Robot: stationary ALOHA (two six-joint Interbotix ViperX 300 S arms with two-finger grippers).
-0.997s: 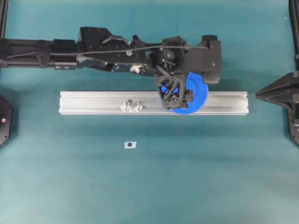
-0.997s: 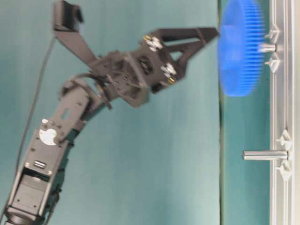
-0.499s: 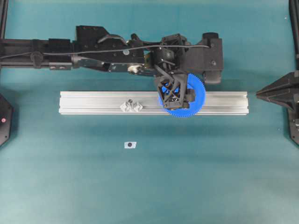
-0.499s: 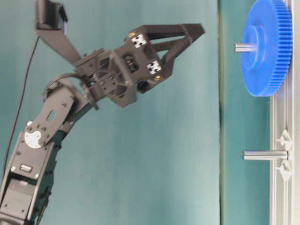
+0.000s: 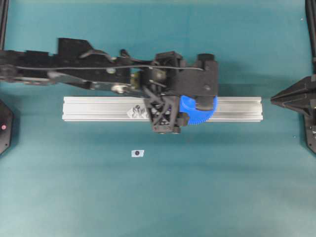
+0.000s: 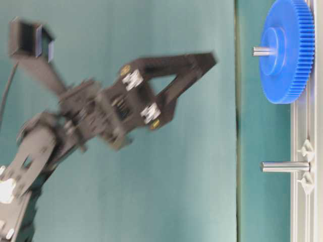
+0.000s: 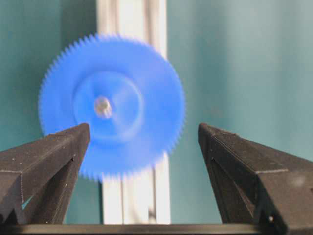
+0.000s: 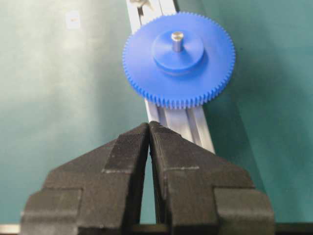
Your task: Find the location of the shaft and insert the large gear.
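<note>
The large gear (image 8: 178,61), a bright blue toothed disc, sits flat on the rail with the shaft (image 8: 177,39) sticking up through its hub. It also shows in the table-level view (image 6: 287,50), and the left wrist view shows it (image 7: 112,105) with the pin (image 7: 102,105) in its centre hole. In the overhead view the left arm half covers the gear (image 5: 200,111). My left gripper (image 7: 144,132) is open and empty, raised above the rail and clear of the gear (image 6: 212,58). My right gripper (image 8: 149,127) is shut and empty, back from the gear.
The silver rail (image 5: 237,108) lies across the table. A second bare shaft (image 6: 285,166) stands on it between two mounts, beside the left gripper (image 5: 167,126). A small white tag (image 5: 137,153) lies in front. The right gripper (image 5: 272,100) sits off the rail's right end.
The gear left the left gripper and slid down the shaft onto the rail. The open left gripper then rose and moved left along the rail. The right arm has not moved.
</note>
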